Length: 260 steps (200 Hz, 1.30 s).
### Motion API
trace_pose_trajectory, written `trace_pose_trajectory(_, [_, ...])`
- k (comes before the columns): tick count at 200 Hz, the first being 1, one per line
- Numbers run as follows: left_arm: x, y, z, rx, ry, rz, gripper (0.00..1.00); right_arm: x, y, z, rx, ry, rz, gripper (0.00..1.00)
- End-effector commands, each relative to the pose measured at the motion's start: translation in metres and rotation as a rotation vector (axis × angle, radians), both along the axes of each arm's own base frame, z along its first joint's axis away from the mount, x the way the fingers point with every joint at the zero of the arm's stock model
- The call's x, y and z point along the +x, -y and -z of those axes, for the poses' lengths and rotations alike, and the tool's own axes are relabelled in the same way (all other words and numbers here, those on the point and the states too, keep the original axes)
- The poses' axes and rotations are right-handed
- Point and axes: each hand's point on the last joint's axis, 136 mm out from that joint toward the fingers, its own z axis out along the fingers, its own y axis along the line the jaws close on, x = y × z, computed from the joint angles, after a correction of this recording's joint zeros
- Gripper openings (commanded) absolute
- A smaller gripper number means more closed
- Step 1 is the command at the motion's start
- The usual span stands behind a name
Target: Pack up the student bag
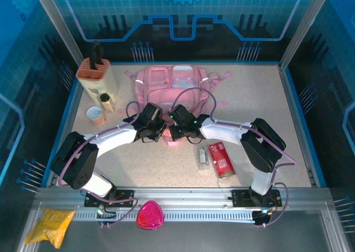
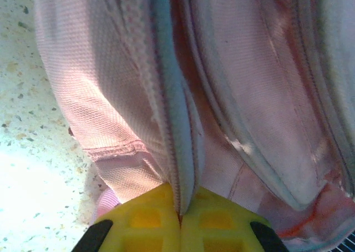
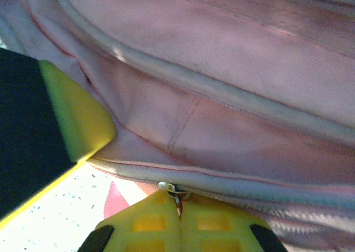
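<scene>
The bag (image 2: 100, 85) is matt, woven pink cloth with smoother, faintly shiny piping (image 2: 173, 113); its zip pull (image 3: 176, 191) is metal. The desk (image 2: 28, 169) is speckled and matt.

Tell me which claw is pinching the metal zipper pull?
The right gripper, holding the zipper pull; the left gripper pinches only a seam of the student bag.

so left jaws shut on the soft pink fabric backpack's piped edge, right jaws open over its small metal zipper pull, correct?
No: the right jaws are shut on the small metal zipper pull of the soft pink fabric backpack, per the right wrist view. The left jaws on the piped edge: correct.
</scene>
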Motion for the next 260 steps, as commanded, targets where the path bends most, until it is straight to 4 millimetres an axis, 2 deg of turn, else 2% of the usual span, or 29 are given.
trace_pose_trajectory(1, [0.004, -0.013, -0.025, 0.046, 0.067, -0.003, 0.0, 0.001, 0.045, -0.008, -0.133, 0.048, 0.124, 0.0])
trace_pose_trajectory(46, [0.001, -0.058, -0.031, 0.092, 0.068, -0.02, 0.0, -0.008, 0.104, -0.005, -0.26, 0.046, 0.208, 0.0])
trace_pose_trajectory(75, [0.003, -0.095, -0.028, 0.14, 0.048, -0.03, 0.0, 0.006, 0.129, -0.003, -0.275, 0.042, 0.26, 0.0])
trace_pose_trajectory(89, [0.007, -0.113, -0.03, 0.162, 0.055, -0.041, 0.0, 0.011, 0.119, -0.006, -0.264, 0.053, 0.231, 0.0])
trace_pose_trajectory(106, [0.013, -0.13, -0.035, 0.199, 0.063, -0.025, 0.0, 0.004, 0.077, -0.009, -0.185, 0.037, 0.124, 0.0])
trace_pose_trajectory(116, [0.016, -0.134, -0.039, 0.209, 0.064, -0.015, 0.0, 0.0, 0.056, -0.01, -0.164, 0.042, 0.079, 0.0])
trace_pose_trajectory(130, [0.016, -0.128, -0.046, 0.19, 0.078, 0.011, 0.0, -0.004, 0.034, -0.007, -0.126, 0.025, 0.038, 0.0])
trace_pose_trajectory(136, [0.015, -0.123, -0.049, 0.163, 0.087, 0.019, 0.1, -0.005, 0.026, -0.007, -0.103, 0.017, 0.027, 0.0])
trace_pose_trajectory(151, [0.004, -0.109, -0.054, 0.1, 0.113, 0.023, 0.42, -0.006, 0.018, -0.008, -0.072, 0.01, 0.022, 0.0])
trace_pose_trajectory(160, [-0.007, -0.101, -0.058, 0.079, 0.121, 0.011, 0.5, -0.007, 0.016, -0.008, -0.06, 0.007, 0.016, 0.0])
trace_pose_trajectory(173, [-0.028, -0.084, -0.054, 0.04, 0.107, -0.022, 0.54, -0.008, 0.016, -0.006, -0.06, 0.002, 0.013, 0.0])
trace_pose_trajectory(183, [-0.035, -0.065, -0.054, -0.017, 0.137, -0.026, 0.58, -0.009, 0.018, -0.003, -0.071, -0.003, 0.013, 0.0])
trace_pose_trajectory(198, [-0.046, -0.04, -0.044, -0.09, 0.105, -0.043, 0.62, -0.009, 0.02, 0.001, -0.073, -0.007, 0.015, 0.0])
trace_pose_trajectory(216, [-0.045, -0.011, -0.04, -0.132, 0.088, -0.026, 0.67, -0.01, 0.02, 0.005, -0.07, -0.016, 0.014, 0.0])
trace_pose_trajectory(241, [-0.031, 0.014, -0.032, -0.103, 0.067, -0.025, 0.77, -0.008, 0.022, 0.009, -0.063, -0.017, 0.019, 0.0])
trace_pose_trajectory(260, [-0.024, 0.014, -0.01, -0.043, -0.015, -0.069, 0.77, -0.006, 0.024, 0.01, -0.061, -0.014, 0.022, 0.0])
